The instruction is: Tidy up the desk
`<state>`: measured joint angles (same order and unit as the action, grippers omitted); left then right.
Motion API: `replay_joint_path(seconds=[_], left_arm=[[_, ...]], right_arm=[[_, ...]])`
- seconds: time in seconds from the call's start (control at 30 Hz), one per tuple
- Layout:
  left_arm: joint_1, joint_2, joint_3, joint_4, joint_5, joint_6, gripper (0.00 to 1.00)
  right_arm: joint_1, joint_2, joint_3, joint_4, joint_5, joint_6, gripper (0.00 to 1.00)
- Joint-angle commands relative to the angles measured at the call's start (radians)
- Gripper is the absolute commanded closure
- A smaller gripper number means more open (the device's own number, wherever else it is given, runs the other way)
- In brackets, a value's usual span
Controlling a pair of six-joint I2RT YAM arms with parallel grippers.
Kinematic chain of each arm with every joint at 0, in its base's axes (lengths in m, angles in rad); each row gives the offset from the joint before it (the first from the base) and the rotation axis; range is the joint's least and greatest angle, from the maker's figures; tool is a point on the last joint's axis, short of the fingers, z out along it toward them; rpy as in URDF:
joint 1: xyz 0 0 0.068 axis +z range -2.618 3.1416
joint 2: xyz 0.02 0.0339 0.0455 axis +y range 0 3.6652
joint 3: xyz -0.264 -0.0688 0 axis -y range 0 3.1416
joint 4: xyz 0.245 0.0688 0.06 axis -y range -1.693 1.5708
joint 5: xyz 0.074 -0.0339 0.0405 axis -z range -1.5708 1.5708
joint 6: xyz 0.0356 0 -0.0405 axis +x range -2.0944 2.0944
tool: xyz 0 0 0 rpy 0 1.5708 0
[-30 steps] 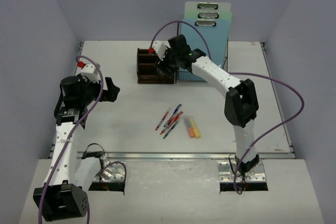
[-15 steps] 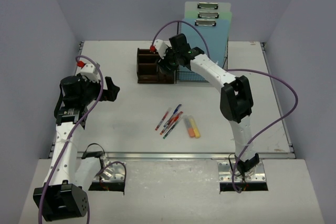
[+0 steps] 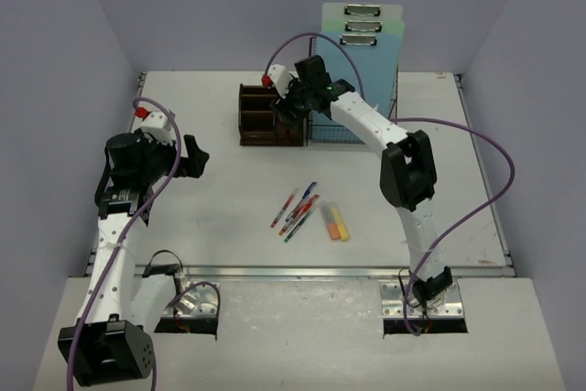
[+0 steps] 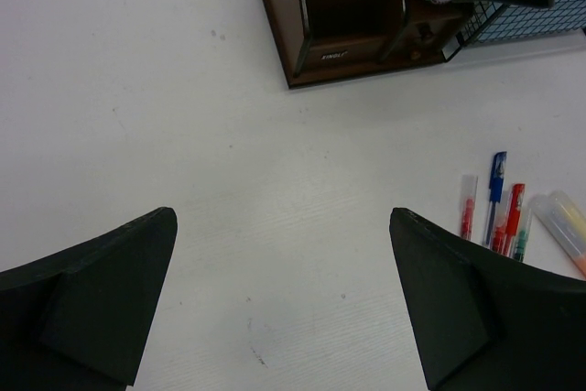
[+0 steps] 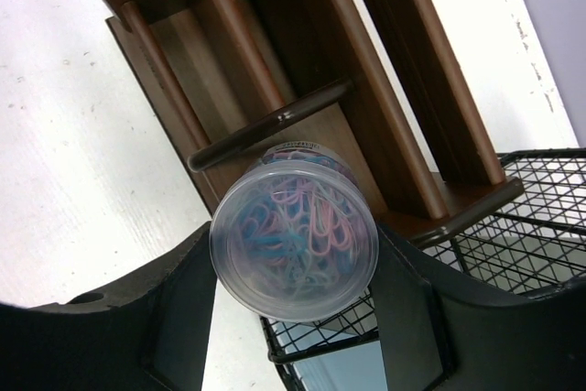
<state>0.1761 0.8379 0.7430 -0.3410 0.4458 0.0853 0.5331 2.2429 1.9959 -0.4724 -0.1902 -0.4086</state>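
Paper-clip tub (image 5: pixel 293 226), likely light, slick plastic, clamped by sides in right pincer (image 5: pixel 291 267) over wooden organizer (image 5: pixel 275 61); left pincer (image 4: pixel 284 290) apart.

One clear tub (image 5: pixel 275 295) of coloured paper clips (image 5: pixel 295 217) is clamped between the fingers of the right gripper (image 5: pixel 291 263). One dark wooden organizer (image 5: pixel 302 70) lies just beyond that gripper, and one black wire-mesh rack (image 5: pixel 540 217) to its right, with three clipboards (image 3: pixel 363 25) standing in it. Ahead and to the right of the left gripper (image 4: pixel 282 217), five pens (image 4: pixel 497 180) can be made out, bunched together, and beside them two highlighters (image 3: pixel 339 223), one orange, one yellow
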Motion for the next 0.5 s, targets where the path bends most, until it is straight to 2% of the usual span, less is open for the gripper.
replay_joint_path(seconds=[0.0,0.07,0.17,0.33,0.47], left_arm=[[-0.006,-0.017,-0.006,0.043,0.009,0.004,0.00],[-0.006,-0.019,-0.007,0.042,0.008,0.004,0.00],[-0.006,-0.025,-0.008,0.042,0.004,0.005,0.00],[-0.006,-0.040,-0.010,0.037,-0.005,0.002,0.00],[-0.006,-0.049,0.000,0.032,-0.013,0.002,0.00]], right_arm=[[-0.002,-0.010,0.045,0.065,0.023,-0.012,0.42],[-0.002,-0.018,0.047,0.071,0.031,-0.003,0.29],[-0.001,-0.028,0.059,0.077,0.048,0.006,0.18],[-0.002,-0.066,0.072,0.083,0.072,0.007,0.13],[-0.002,-0.144,0.053,0.038,0.061,0.023,0.17]])
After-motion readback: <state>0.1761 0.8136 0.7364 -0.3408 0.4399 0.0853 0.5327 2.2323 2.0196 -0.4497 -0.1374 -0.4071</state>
